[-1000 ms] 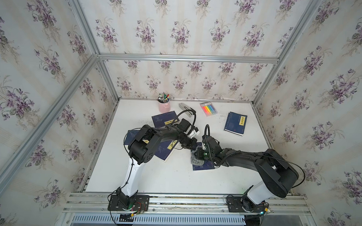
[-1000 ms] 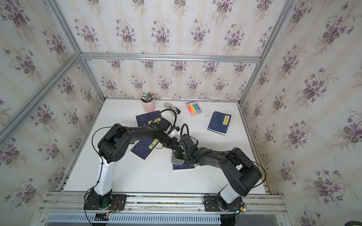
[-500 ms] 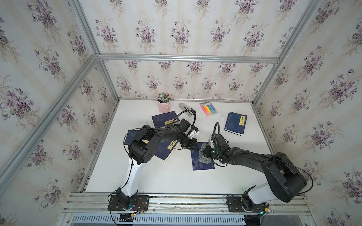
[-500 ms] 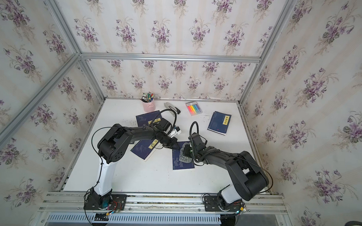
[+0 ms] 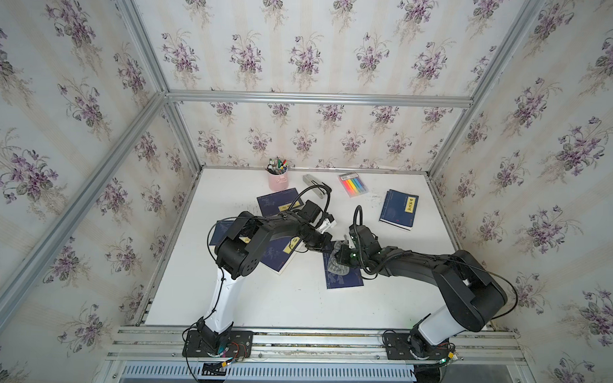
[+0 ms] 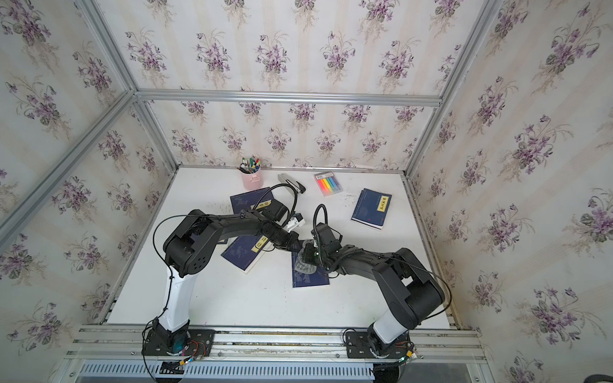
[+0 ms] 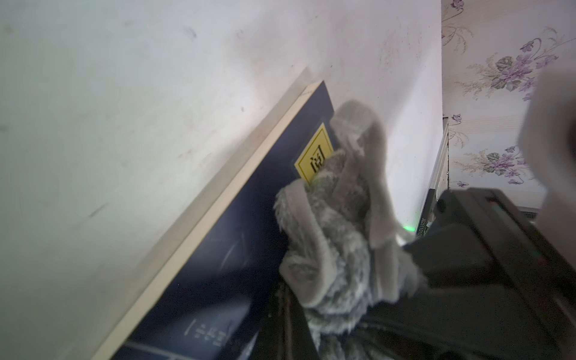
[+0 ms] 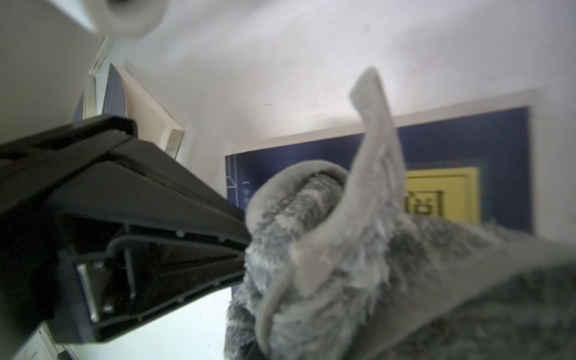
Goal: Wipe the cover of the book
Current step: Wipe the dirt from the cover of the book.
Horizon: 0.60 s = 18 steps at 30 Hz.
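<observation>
The dark blue book (image 5: pixel 344 279) (image 6: pixel 310 278) lies flat on the white table, with a yellow title label (image 8: pixel 442 193) on its cover. A grey fluffy cloth (image 5: pixel 338 262) (image 6: pixel 303 261) rests bunched on the cover. My right gripper (image 5: pixel 345 252) is shut on the cloth, and the cloth (image 8: pixel 343 265) hides its fingertips in the right wrist view. My left gripper (image 5: pixel 320 244) is shut and sits low at the book's far left corner, right beside the cloth. The left wrist view shows the book (image 7: pixel 243 212), the cloth (image 7: pixel 336 237) and the black right gripper body (image 7: pixel 483 274).
Other blue books lie at the far right (image 5: pixel 399 209), by the cup (image 5: pixel 276 202) and under the left arm (image 5: pixel 278 254). A pink pen cup (image 5: pixel 277 179), a grey stapler (image 5: pixel 314 184) and a pack of highlighters (image 5: pixel 353 184) stand near the back wall.
My right gripper dragged the cloth across the cover toward the right, then came a little way back toward the left gripper. The left arm has stayed in place.
</observation>
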Each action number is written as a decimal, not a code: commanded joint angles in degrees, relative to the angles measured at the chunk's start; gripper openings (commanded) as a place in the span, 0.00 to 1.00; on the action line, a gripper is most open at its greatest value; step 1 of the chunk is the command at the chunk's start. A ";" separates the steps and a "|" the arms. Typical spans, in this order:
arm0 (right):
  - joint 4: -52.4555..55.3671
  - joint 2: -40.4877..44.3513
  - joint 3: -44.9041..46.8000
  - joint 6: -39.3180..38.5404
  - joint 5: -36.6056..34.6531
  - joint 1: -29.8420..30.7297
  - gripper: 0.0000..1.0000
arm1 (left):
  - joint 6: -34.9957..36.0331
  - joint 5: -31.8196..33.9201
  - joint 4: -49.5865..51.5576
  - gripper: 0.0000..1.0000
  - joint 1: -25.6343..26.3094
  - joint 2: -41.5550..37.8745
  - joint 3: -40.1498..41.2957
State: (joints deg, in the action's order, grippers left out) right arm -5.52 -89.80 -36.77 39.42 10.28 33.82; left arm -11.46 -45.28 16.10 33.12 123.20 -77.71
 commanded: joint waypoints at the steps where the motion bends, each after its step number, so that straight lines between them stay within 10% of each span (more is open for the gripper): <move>1: 1.94 1.92 1.82 -0.69 -1.30 -2.13 0.00 | 1.10 14.34 5.24 0.00 -0.08 -0.18 1.70; 18: 0.81 -3.28 -3.04 -0.99 0.61 2.04 0.00 | 0.75 17.44 4.47 0.00 -1.84 -0.49 2.95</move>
State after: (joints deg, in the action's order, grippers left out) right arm -7.27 -92.16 -38.61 38.79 10.48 34.33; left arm -11.46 -40.10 14.61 31.62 120.55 -75.02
